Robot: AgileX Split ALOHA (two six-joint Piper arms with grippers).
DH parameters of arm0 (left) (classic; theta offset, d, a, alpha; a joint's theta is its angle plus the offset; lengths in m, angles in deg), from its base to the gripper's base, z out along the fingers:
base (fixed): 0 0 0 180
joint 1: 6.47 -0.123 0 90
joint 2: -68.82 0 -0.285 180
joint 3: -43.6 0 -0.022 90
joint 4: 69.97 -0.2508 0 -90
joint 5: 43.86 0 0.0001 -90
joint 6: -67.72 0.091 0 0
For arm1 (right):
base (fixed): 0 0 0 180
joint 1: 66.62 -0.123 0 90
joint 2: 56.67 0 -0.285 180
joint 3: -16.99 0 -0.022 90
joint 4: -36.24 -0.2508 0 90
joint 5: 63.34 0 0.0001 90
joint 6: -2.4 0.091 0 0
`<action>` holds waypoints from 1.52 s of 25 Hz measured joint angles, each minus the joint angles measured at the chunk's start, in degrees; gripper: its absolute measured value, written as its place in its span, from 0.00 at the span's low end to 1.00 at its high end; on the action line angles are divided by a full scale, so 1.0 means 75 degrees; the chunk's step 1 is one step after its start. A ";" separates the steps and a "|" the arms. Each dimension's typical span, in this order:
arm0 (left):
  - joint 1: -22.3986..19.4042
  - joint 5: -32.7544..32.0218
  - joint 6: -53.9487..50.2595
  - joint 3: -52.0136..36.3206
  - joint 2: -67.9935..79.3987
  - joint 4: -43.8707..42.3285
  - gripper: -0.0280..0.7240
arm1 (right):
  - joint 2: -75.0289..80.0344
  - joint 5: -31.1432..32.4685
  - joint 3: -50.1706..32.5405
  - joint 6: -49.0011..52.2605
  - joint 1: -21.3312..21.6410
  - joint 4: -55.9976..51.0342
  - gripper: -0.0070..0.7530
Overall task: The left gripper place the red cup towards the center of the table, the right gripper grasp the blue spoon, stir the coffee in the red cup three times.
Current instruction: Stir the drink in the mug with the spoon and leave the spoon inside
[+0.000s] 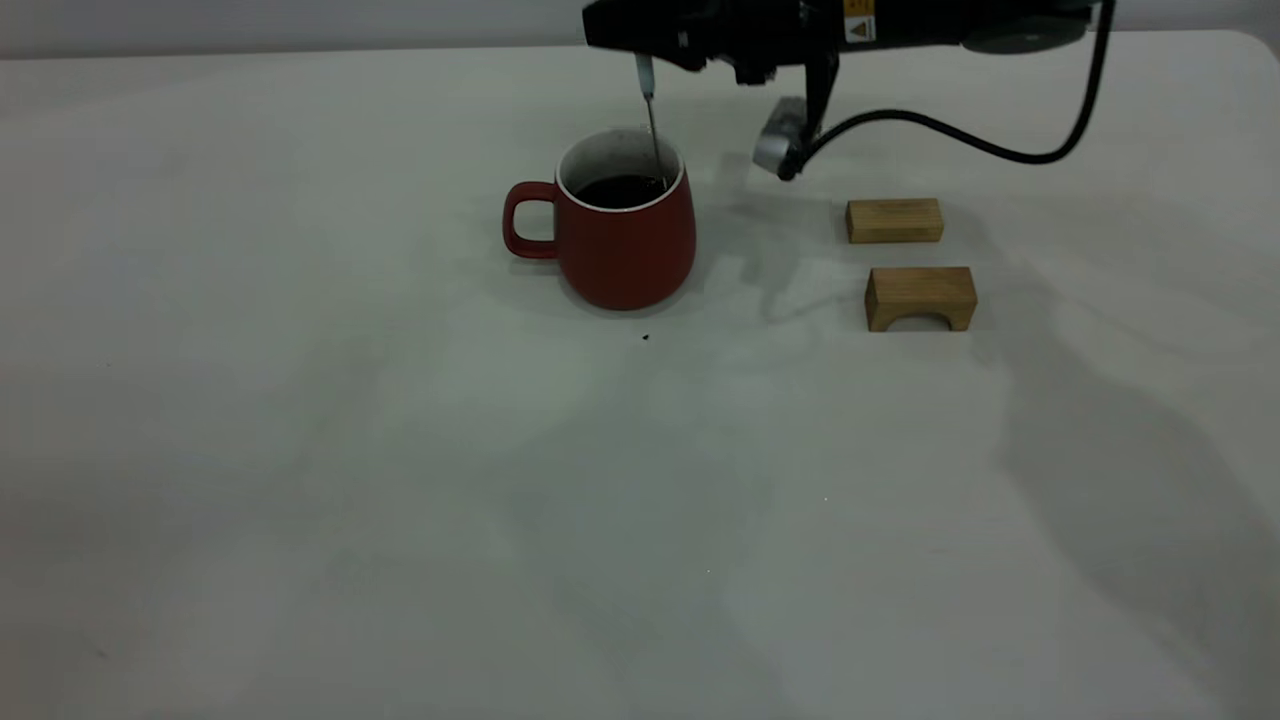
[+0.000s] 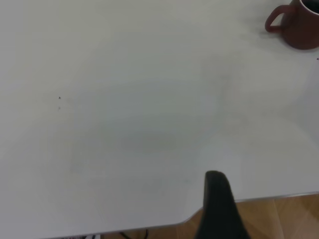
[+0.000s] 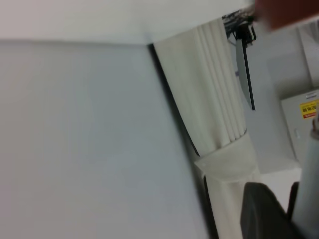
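Since the cup [image 1: 622, 232] already stands on the counter [image 1: 300, 450] toward its middle, handle turned to the left arm's side, we judge the left arm's share done. Our left pincer [image 2: 218, 209] sits well away near the counter's edge, with only one dark finger in its wrist view, so we cannot tell how far open it is. Our right pincer [image 1: 640, 48] hangs right over the cup, closed on the pale handle of the spoon [image 1: 650, 115]. The spoon stands nearly upright, its metal neck running down inside the white rim and its bowl sunk in the coffee [image 1: 622, 190]. So the grasp is done and the stirring looks to be under way; how many of the three turns are made we cannot say from this. Two wooden blocks [image 1: 908, 260] lie apart on the right side, clear of the cup
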 joint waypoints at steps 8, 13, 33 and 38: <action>0.0000 0.0000 0.0000 0.0000 0.0000 0.0000 0.78 | 0.0383 -0.0077 0.0932 0.0048 -0.0369 -0.0010 0.17; 0.0000 0.0000 0.0000 0.0000 0.0000 0.0000 0.78 | 0.0383 -0.0077 0.0947 0.0140 -0.0449 0.0132 0.17; 0.0000 0.0000 0.0000 0.0000 0.0000 0.0000 0.78 | 0.0389 -0.0115 0.0956 0.0498 -0.0403 0.0598 0.17; 0.0000 0.0000 0.0000 0.0000 0.0000 0.0000 0.78 | 0.0389 -0.0125 0.0956 0.0737 -0.0104 0.0935 0.17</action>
